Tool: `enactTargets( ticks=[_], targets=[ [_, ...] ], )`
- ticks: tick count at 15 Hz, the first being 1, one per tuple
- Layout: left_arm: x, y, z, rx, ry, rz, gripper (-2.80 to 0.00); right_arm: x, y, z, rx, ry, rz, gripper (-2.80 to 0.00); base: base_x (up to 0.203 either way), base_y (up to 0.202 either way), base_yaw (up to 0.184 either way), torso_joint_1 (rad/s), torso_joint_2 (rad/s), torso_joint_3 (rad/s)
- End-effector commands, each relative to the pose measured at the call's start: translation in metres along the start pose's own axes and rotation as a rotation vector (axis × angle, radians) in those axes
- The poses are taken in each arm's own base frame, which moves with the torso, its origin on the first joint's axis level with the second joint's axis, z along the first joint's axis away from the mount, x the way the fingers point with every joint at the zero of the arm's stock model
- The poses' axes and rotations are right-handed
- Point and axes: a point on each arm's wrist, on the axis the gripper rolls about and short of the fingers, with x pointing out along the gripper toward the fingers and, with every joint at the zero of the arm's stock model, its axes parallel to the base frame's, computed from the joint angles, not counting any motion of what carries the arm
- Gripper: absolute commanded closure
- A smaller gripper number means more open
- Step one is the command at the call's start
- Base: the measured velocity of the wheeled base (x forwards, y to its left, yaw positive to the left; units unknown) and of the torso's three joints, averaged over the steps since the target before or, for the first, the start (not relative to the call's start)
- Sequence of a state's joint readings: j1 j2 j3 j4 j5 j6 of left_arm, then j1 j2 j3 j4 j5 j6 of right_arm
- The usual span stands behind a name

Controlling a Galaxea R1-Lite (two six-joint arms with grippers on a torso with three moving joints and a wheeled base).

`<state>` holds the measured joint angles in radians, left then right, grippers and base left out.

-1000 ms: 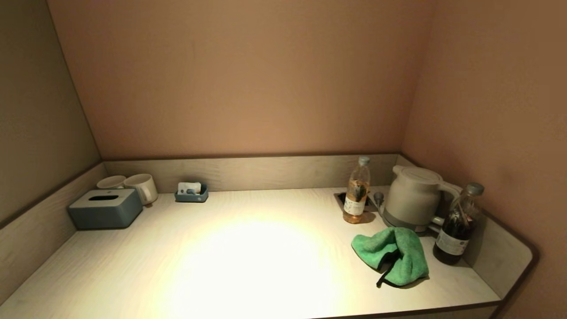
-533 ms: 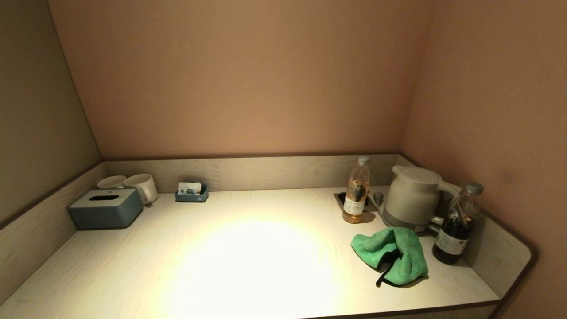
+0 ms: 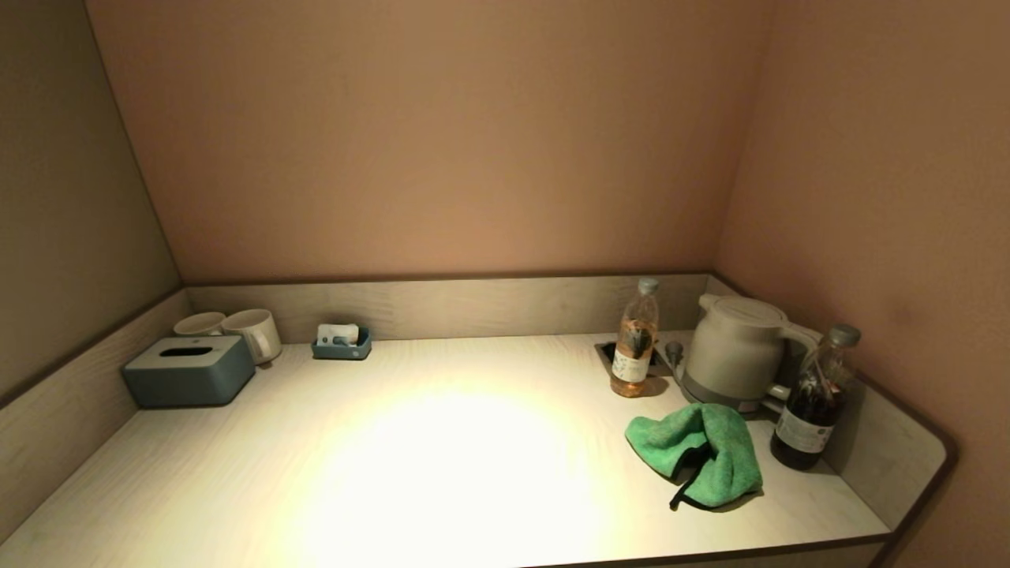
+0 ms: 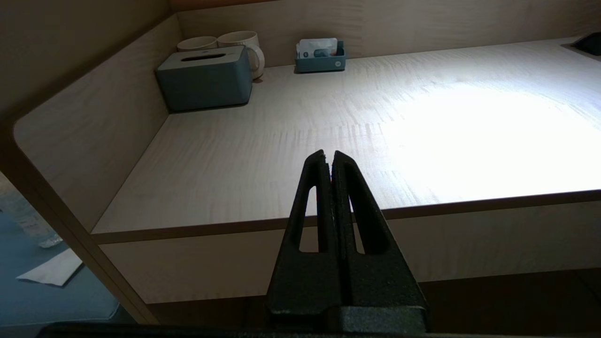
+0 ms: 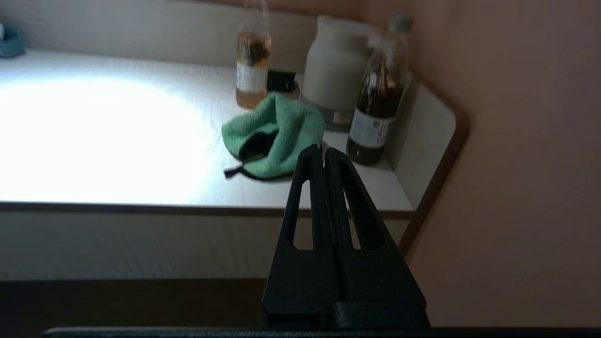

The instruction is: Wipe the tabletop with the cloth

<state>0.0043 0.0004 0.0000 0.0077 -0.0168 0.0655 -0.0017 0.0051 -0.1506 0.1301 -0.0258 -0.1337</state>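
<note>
A crumpled green cloth (image 3: 698, 454) with a black edge loop lies on the pale wooden tabletop (image 3: 442, 457) at the right, in front of the kettle. It also shows in the right wrist view (image 5: 274, 136). Neither gripper shows in the head view. My right gripper (image 5: 325, 151) is shut and empty, held above the table's front edge, near the cloth. My left gripper (image 4: 327, 155) is shut and empty, held in front of the table's front edge at the left.
A white kettle (image 3: 734, 351), a light tea bottle (image 3: 635, 339) and a dark bottle (image 3: 813, 398) stand at the back right. A blue-grey tissue box (image 3: 189, 371), two white mugs (image 3: 252, 331) and a small blue tray (image 3: 341, 344) stand at the back left. Low walls border three sides.
</note>
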Motion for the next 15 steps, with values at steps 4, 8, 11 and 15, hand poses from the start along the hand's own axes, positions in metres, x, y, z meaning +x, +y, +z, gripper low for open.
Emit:
enactTargets(
  ticks=[4, 8, 11, 15],
  targets=[
    [0.0, 0.0, 0.0, 0.0, 0.0, 0.0, 0.0, 0.007, -0.001, 0.003, 0.006, -0.239, -0.044, 0.0, 0.0, 0.0, 0.0, 0.0, 0.0, 0.0],
    [0.0, 0.0, 0.0, 0.0, 0.0, 0.0, 0.0, 0.011, 0.001, -0.007, 0.028, -0.183, -0.029, 0.0, 0.0, 0.0, 0.0, 0.0, 0.0, 0.0],
    [0.0, 0.0, 0.0, 0.0, 0.0, 0.0, 0.0, 0.012, 0.003, -0.016, 0.03, -0.094, 0.002, 0.0, 0.0, 0.0, 0.0, 0.0, 0.0, 0.0],
    [0.0, 0.0, 0.0, 0.0, 0.0, 0.0, 0.0, 0.012, 0.005, -0.027, 0.039, 0.01, 0.047, 0.0, 0.0, 0.0, 0.0, 0.0, 0.0, 0.0]
  ],
)
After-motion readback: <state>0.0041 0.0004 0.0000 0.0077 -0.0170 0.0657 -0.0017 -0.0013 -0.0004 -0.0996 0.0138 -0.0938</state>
